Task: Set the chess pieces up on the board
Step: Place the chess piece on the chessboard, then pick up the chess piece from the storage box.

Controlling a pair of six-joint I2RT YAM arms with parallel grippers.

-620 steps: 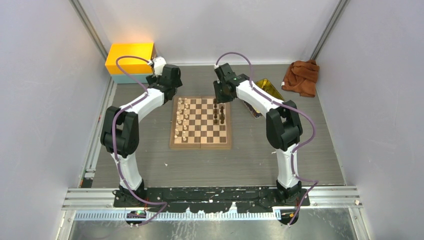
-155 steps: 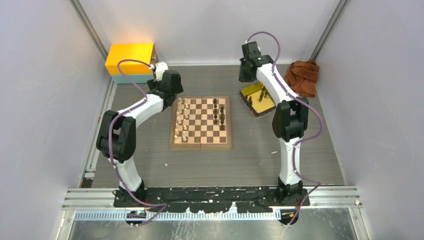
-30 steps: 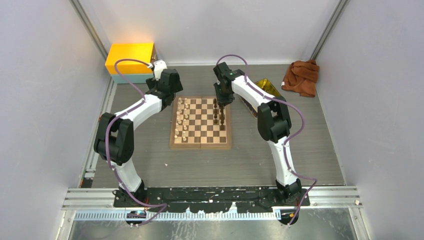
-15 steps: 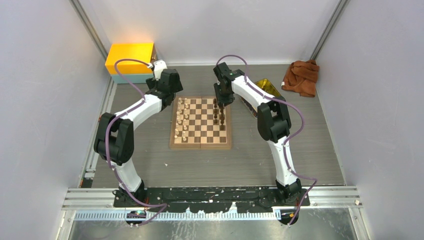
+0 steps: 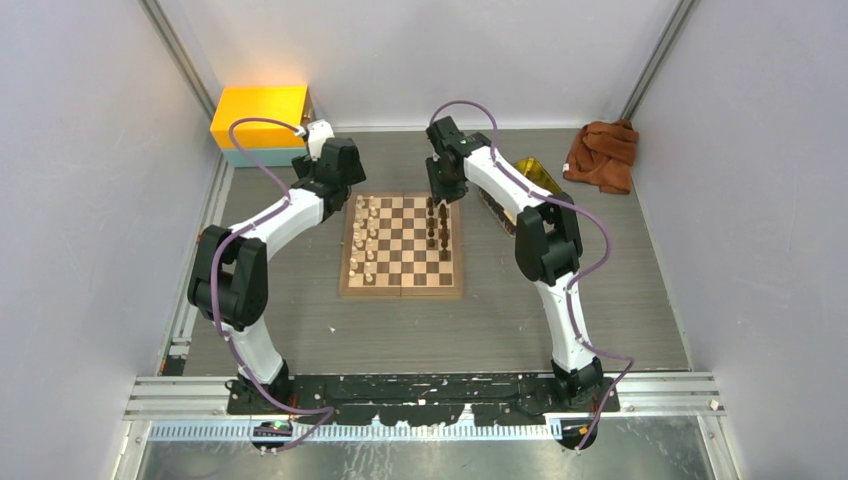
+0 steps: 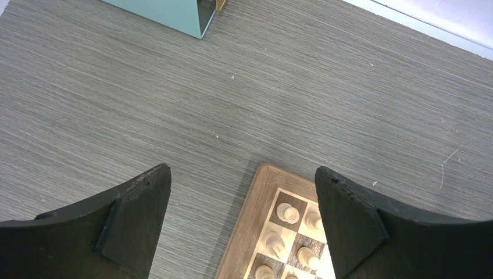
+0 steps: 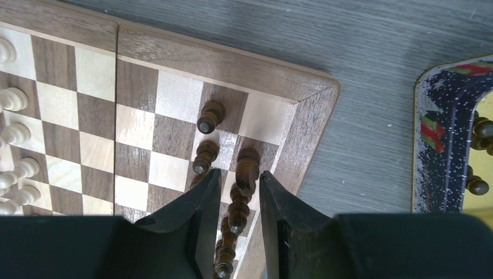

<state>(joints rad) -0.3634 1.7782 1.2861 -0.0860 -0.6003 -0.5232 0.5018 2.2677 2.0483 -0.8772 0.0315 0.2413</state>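
The chess pieces are small turned wood, so they should be light, hard and a little slick, and tall for their narrow feet. A sideways nudge would likely topple one into its neighbours; the safest hold looks to be across the slim neck just under the head, with the jaws coming straight down and set barely wider than the piece.

The dark pieces (image 7: 209,116) stand in two files along the edge of the board (image 7: 174,55) nearest the tray (image 7: 433,133), and a few more sit in that tray; the cream pieces (image 6: 288,213) line the opposite edge. The right gripper (image 7: 240,177) hangs low over the dark corner, its jaws narrowly parted astride the outer file; board shows between finger and wood, so it seems to pinch nothing. The left gripper (image 6: 242,170) is spread wide and empty above the far cream corner.

Only the right wrist view shows how tightly the dark pieces crowd each other and that some remain in the tray; from overhead the gripper hides that corner. The left wrist view gives just the cream corner, bare table (image 6: 232,87) and part of a teal box. The overhead view alone gives the whole board with both sides at once, plus a yellow box (image 5: 260,115) and a brown cloth (image 5: 600,155) at the far edge.
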